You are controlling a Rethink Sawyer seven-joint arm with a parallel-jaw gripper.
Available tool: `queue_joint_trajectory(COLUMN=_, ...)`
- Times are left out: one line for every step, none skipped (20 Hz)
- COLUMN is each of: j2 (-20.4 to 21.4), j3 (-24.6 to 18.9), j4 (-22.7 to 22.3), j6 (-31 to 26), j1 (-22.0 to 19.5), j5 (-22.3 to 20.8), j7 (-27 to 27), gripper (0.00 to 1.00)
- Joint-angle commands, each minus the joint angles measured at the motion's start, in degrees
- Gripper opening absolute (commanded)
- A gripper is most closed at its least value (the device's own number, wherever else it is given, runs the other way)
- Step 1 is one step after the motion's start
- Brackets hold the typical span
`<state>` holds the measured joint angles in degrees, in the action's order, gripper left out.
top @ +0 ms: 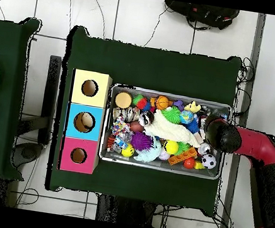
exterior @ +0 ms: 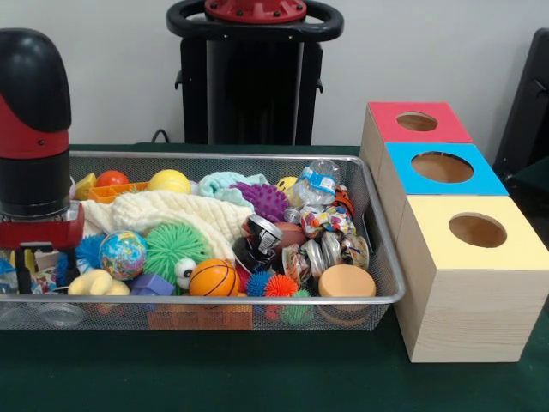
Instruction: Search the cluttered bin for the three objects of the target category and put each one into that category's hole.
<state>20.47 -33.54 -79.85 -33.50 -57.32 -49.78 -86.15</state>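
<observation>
Wooden boxes (exterior: 463,257): 3; mesh bin (exterior: 390,283): seemingly 1

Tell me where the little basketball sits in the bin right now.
In the front view the basketball lies against the bin's near wall, centre-left, between the green spiky ball and the small orange spiky ball.

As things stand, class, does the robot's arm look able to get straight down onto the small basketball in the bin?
Probably yes. The basketball lies on top of the clutter near the bin's front rim, with nothing over it. The arm hangs above the bin's other end, so it would need to travel sideways first.
</observation>
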Motion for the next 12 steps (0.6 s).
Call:
queue_joint_trajectory(j2=-5.6, j3=-0.7, j4=0.4, j6=-1.3, j1=1.3, j5=-3.8, j7=15.3, gripper=1.00)
queue_joint_trajectory(j2=-5.4, j3=-0.9, j4=0.5, j6=-1.6, j1=1.4, j5=-3.6, j7=15.5, gripper=1.00)
queue_joint_trajectory(j2=-5.3, j3=-1.0, j4=0.6, j6=-1.6, j1=1.5, j5=-3.5, j7=15.4, gripper=1.00)
queue_joint_trajectory(j2=-5.3, j3=-1.0, j4=0.6, j6=-1.6, j1=1.6, j5=-3.4, j7=15.3, gripper=1.00)
queue_joint_trajectory(j2=-5.4, j3=-1.0, j4=0.7, j6=-1.9, j1=1.6, j5=-3.2, j7=15.1, gripper=1.00)
queue_joint_trajectory(j2=-5.5, j3=-1.1, j4=0.8, j6=-2.3, j1=1.6, j5=-2.9, j7=15.2, gripper=1.00)
queue_joint_trajectory(j2=-5.6, j3=-1.2, j4=0.7, j6=-2.4, j1=1.5, j5=-2.7, j7=15.3, gripper=1.00)
queue_joint_trajectory(j2=-5.6, j3=-1.4, j4=0.4, j6=-2.1, j1=1.2, j5=-2.8, j7=15.6, gripper=1.00)
queue_joint_trajectory(j2=-5.5, j3=-1.5, j4=0.3, j6=-2.0, j1=1.2, j5=-2.8, j7=15.7, gripper=1.00)
queue_joint_trajectory(j2=-5.3, j3=-1.4, j4=0.1, j6=-1.9, j1=1.2, j5=-2.9, j7=15.6, gripper=0.00)
queue_joint_trajectory(j2=-5.3, j3=-1.3, j4=-0.1, j6=-1.9, j1=1.2, j5=-3.0, j7=15.6, gripper=0.00)
queue_joint_trajectory(j2=-5.2, j3=-1.3, j4=-0.2, j6=-1.8, j1=1.2, j5=-3.0, j7=15.6, gripper=0.00)
